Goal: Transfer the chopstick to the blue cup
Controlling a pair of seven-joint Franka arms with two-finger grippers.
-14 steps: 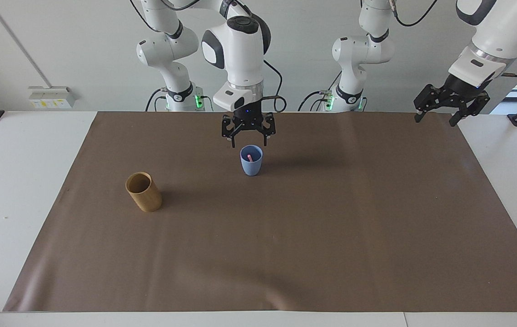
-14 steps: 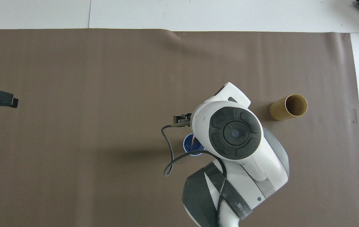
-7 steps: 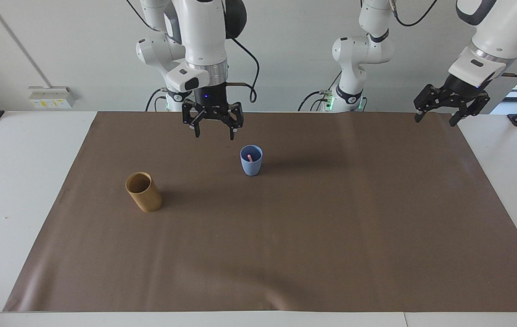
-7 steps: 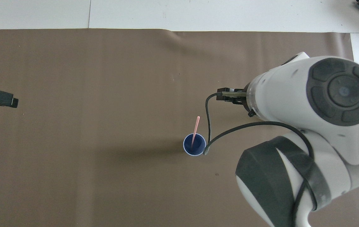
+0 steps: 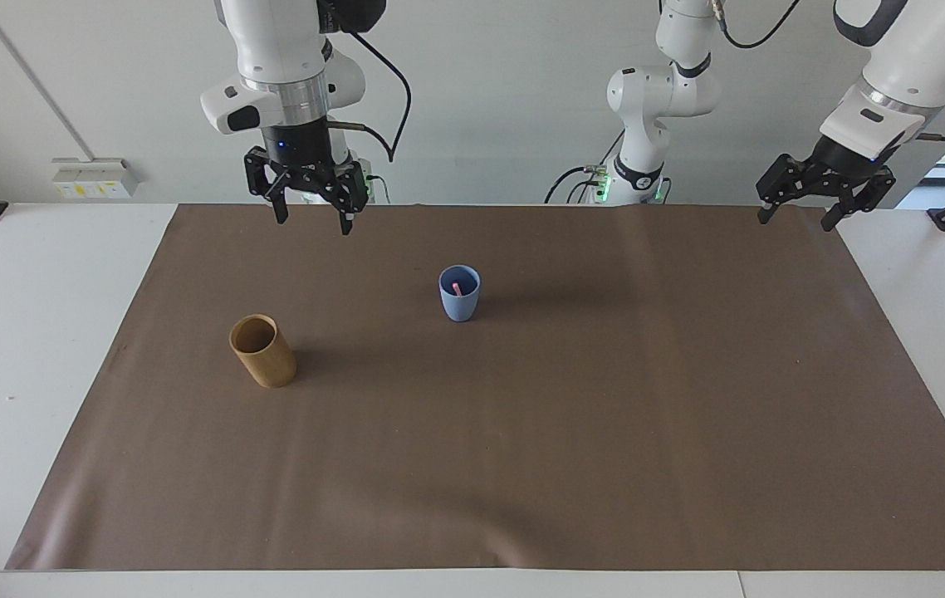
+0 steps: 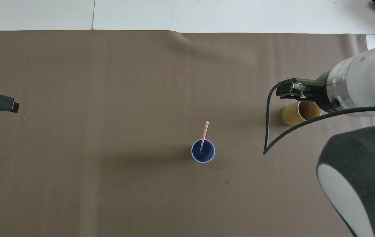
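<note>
A matt brown paper-like sheet (image 5: 522,432), faintly creased, covers the smooth white bench (image 5: 41,332). On it stand a matt light-blue cup (image 5: 459,294) holding a thin pink stick (image 6: 204,135) and a tan, bamboo-like cylinder cup (image 5: 263,350). The arms' casings (image 5: 273,50) are glossy white plastic.

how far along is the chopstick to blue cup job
Done: the chopstick stands in the blue cup, leaning on its rim, upper end sticking out. In hand: nothing; the right gripper is open and empty, raised high over the mat near the tan cup, and the left gripper waits open at its own end. The tan cup looks empty. Left: apparently nothing beyond parking the arm.
</note>
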